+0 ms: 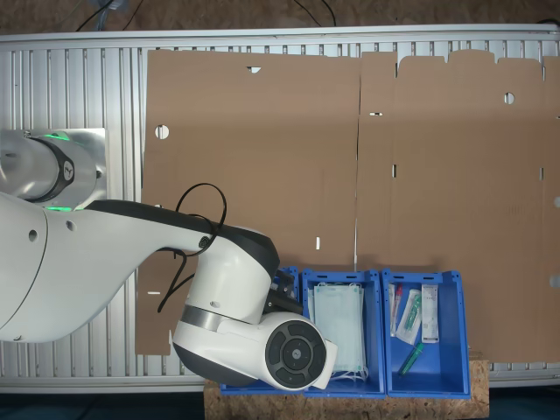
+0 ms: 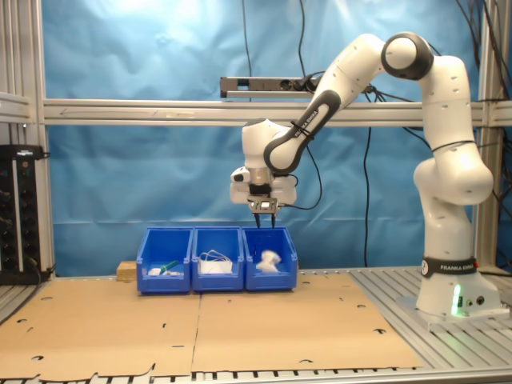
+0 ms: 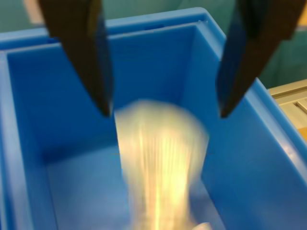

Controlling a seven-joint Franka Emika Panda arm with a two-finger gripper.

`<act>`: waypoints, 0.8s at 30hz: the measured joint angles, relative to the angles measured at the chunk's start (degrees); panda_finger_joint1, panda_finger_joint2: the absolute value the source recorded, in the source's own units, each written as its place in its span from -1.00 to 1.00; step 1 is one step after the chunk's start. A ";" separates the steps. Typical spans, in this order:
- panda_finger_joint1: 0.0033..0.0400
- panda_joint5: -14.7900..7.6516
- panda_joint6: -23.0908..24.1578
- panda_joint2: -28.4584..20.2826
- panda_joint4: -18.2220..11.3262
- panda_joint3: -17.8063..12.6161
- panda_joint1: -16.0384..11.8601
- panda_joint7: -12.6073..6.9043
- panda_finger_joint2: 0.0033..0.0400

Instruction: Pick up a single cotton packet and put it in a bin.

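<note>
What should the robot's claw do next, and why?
Probably lift straight up. The claw is open above the bin, and a blurred white thing, likely the cotton packet, seems to be dropping in, so nothing looks left to hold.

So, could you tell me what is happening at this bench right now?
The Franka arm holds its gripper just above the bin at the second exterior view's right end of the row of three. In the wrist view the jaws are open, and a blurred white shape, probably the cotton packet dropping, is inside that bin. The middle crate holds face masks, and the third crate holds syringes and tubes.
</note>
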 joint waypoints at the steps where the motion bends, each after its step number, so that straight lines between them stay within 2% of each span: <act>1: -0.03 0.00 0.00 0.00 0.00 0.00 0.00 0.00 -0.03; 7: -0.03 0.00 0.00 0.00 0.00 0.00 0.00 0.00 -0.03; 8: 0.46 0.00 0.00 0.00 0.00 0.00 0.00 0.00 0.46; 16: 0.46 0.00 0.00 0.00 0.00 0.00 0.00 0.00 0.46; 17: 0.97 0.00 0.00 0.00 0.00 0.00 0.00 0.00 0.97; 24: 0.97 0.00 0.00 0.00 0.00 0.00 0.00 0.00 0.97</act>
